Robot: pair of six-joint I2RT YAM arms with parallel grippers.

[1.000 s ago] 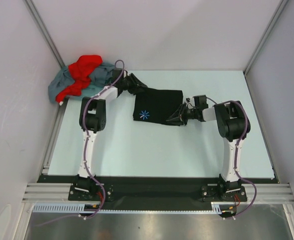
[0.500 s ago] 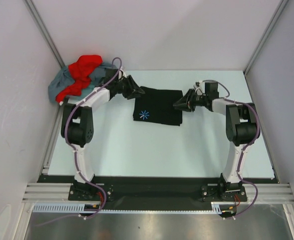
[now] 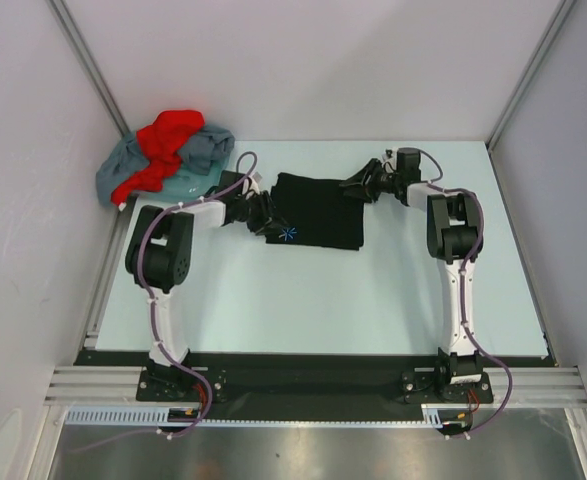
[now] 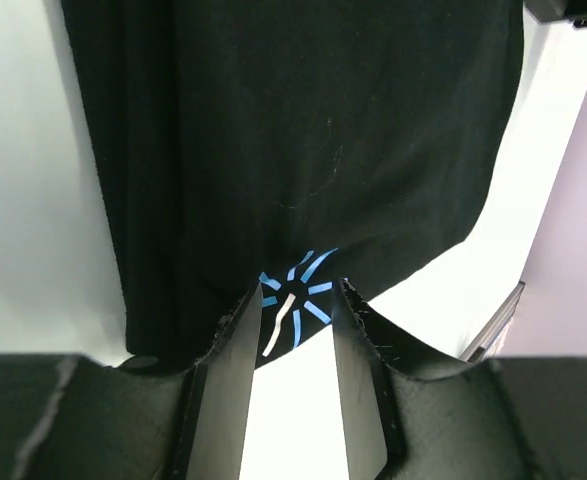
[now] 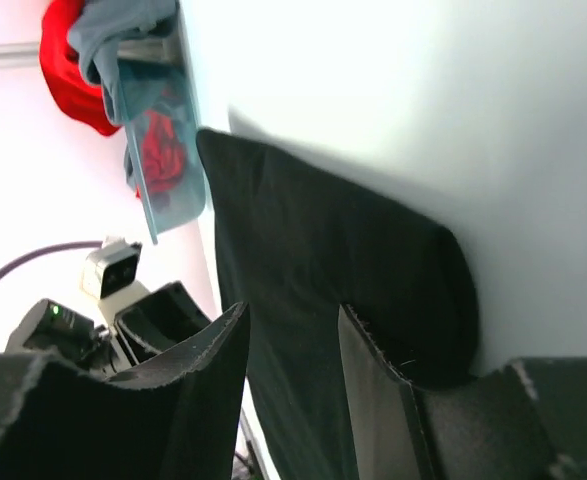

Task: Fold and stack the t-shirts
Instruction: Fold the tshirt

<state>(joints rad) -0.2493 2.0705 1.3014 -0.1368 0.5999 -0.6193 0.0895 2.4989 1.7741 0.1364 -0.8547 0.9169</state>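
From the top view, both arms have swapped corners: the left gripper (image 3: pixel 266 218) has dropped to the near-left corner of the black t-shirt (image 3: pixel 321 208), and the right gripper (image 3: pixel 358 187) has gone up to the far-right one; looks like setup for another fold; the shirt lies mid-table, long axis left-right, logo (image 3: pixel 288 233) near-left; the red t-shirt (image 3: pixel 168 135) and grey-blue t-shirt (image 3: pixel 208 148) sit heaped far left. Left wrist: fingers parted, straddling the logo edge, not pinching. Right wrist: fingers spread too, nothing held.

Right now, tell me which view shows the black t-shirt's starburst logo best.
Left wrist: the starburst logo sits large between the jaws, blue rays clear. Top external shows it tiny; right wrist shows only plain black t-shirt cloth.
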